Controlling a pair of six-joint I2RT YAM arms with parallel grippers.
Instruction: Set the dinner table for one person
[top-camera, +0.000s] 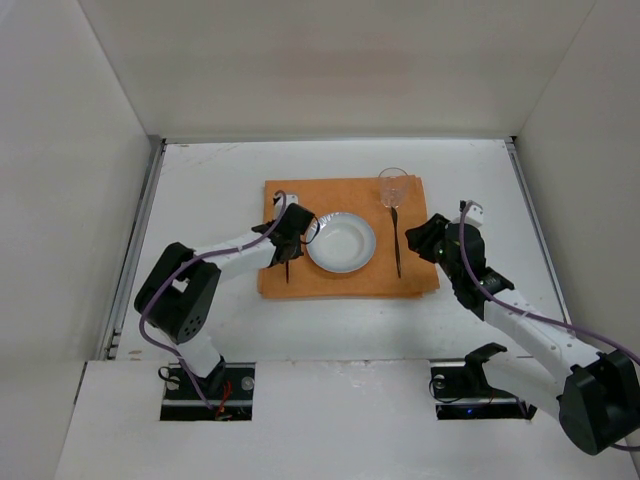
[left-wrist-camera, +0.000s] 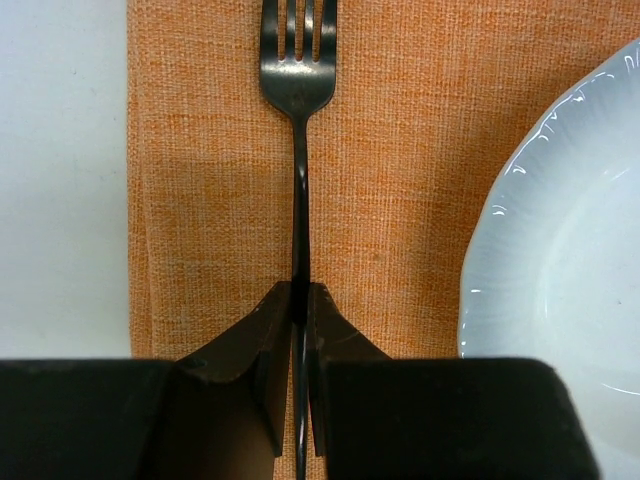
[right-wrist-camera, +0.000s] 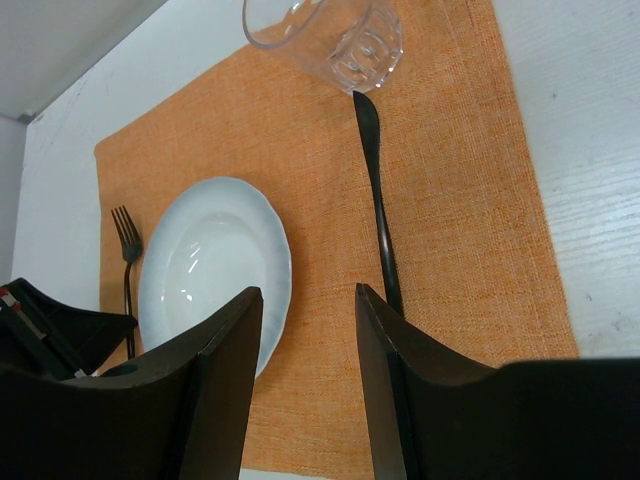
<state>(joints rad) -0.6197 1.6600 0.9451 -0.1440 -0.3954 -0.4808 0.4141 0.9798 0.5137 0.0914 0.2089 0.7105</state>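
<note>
On the white dinner table (top-camera: 210, 190) lies an orange mat (top-camera: 330, 285). A white plate (top-camera: 341, 242) sits in the mat's middle. A dark fork (left-wrist-camera: 299, 120) lies left of the plate, tines pointing away. My left gripper (left-wrist-camera: 299, 292) is shut on the fork's handle, low over the mat; it also shows in the top view (top-camera: 290, 245). A dark knife (top-camera: 397, 245) lies right of the plate, and a clear glass (top-camera: 393, 186) stands at its far tip. My right gripper (right-wrist-camera: 308, 292) is open and empty above the mat's right edge (top-camera: 425, 240).
Metal rails run along the table's left (top-camera: 140, 240) and right (top-camera: 530, 220) edges. White walls enclose the back and sides. In the right wrist view the plate (right-wrist-camera: 215, 270), knife (right-wrist-camera: 378, 200), glass (right-wrist-camera: 325, 35) and fork (right-wrist-camera: 127, 250) all rest on the mat (right-wrist-camera: 450, 200).
</note>
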